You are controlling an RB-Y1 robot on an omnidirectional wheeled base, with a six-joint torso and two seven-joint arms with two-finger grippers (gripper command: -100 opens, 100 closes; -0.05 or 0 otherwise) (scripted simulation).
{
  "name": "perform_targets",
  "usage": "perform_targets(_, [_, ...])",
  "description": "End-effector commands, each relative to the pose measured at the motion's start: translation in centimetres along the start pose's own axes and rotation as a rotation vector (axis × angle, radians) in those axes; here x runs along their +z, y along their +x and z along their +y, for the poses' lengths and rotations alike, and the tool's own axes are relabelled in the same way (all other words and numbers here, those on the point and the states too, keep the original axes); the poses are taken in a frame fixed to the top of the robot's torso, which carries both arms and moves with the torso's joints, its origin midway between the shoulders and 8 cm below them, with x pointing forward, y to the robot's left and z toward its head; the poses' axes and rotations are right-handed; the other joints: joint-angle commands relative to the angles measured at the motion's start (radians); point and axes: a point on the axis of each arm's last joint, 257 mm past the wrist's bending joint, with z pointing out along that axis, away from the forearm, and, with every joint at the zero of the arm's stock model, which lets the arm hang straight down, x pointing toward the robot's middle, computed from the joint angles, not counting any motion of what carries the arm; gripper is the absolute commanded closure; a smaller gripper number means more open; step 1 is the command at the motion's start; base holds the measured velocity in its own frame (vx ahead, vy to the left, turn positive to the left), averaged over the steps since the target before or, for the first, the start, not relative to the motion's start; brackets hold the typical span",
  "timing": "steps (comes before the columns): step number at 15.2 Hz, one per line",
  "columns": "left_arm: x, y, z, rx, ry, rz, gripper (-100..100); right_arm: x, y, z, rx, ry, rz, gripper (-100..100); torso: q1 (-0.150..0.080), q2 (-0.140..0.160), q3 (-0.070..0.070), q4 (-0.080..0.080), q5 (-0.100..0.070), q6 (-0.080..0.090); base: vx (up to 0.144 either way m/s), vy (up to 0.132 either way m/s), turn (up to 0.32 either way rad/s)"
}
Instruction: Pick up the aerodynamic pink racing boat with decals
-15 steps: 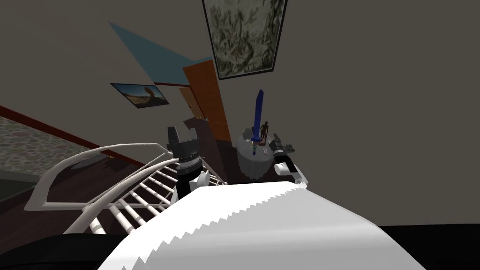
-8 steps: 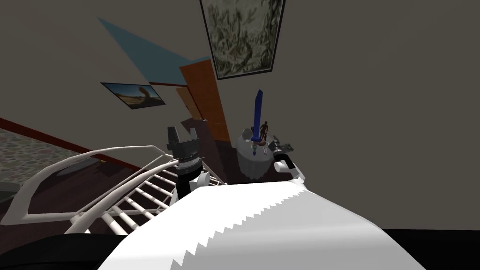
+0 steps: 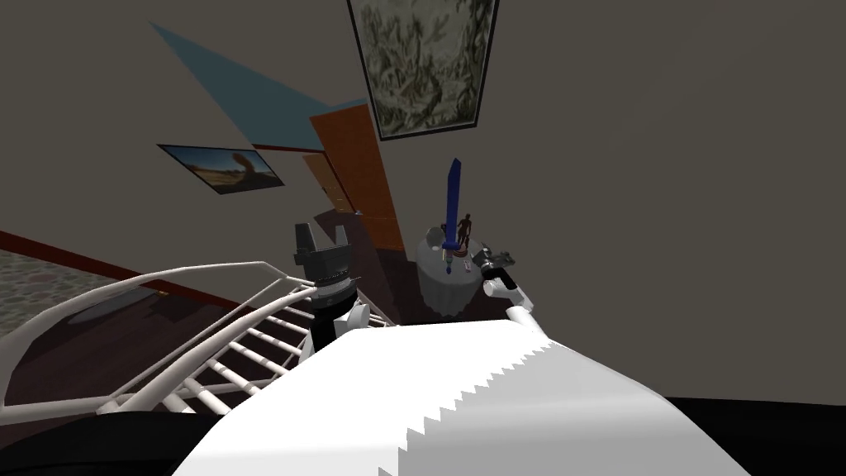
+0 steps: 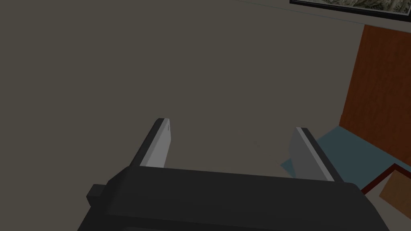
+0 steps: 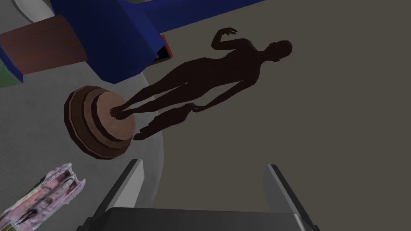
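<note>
Your right hand, fingers spread and empty, is the nearer one. The pink boat lies on the round worktop just outside its left finger, long axis slanting toward the statuette's base. Your left hand, also open, hangs well apart.

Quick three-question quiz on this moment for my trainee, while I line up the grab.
1. True or false: the right gripper is shut on the pink streamlined racing boat with decals.
2. Which stands nearest that boat on the round grey table? A: dark human figurine on a round brown base. B: red mug. C: green bottle.
3. Fill in: the fingers of the left gripper stand ____.
Key: 1 false; 2 A; 3 open.
</note>
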Motion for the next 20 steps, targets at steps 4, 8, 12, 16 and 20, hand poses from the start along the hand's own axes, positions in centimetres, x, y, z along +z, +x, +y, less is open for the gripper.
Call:
perform_targets(4, [0.0, 0.0, 0.0, 0.000, 0.000, 0.000, 0, 1.1, -2.3, -2.5, 0.113, 0.080, -0.062, -100, 0.000, 0.000, 0.000, 0.000, 0.000, 0.000, 0.023, 0.041, -0.058])
perform_targets(8, [0.0, 0.0, 0.0, 0.000, 0.000, 0.000, 0, 2.4, -4.0, -4.1, 0.234, 0.143, -0.119, -100, 0.000, 0.000, 0.000, 0.000, 0.000, 0.000, 0.016, 0.032, -0.063])
perform_targets(12, [0.0, 0.0, 0.0, 0.000, 0.000, 0.000, 0, 2.4, -6.1, -6.4, 0.301, 0.197, -0.179, -100, 0.000, 0.000, 0.000, 0.000, 0.000, 0.000, 0.022, 0.037, -0.054])
perform_targets(16, [0.0, 0.0, 0.0, 0.000, 0.000, 0.000, 0, 2.9, -8.0, -8.6, 0.429, 0.261, -0.255, -100, 0.000, 0.000, 0.000, 0.000, 0.000, 0.000, 0.026, 0.043, -0.086])
perform_targets(20, [0.0, 0.0, 0.0, 0.000, 0.000, 0.000, 0, 3.2, -9.3, -10.6, 0.556, 0.317, -0.328, -100, 0.000, -0.001, 0.000, 0.000, 0.000, 0.000, 0.028, 0.042, -0.074])
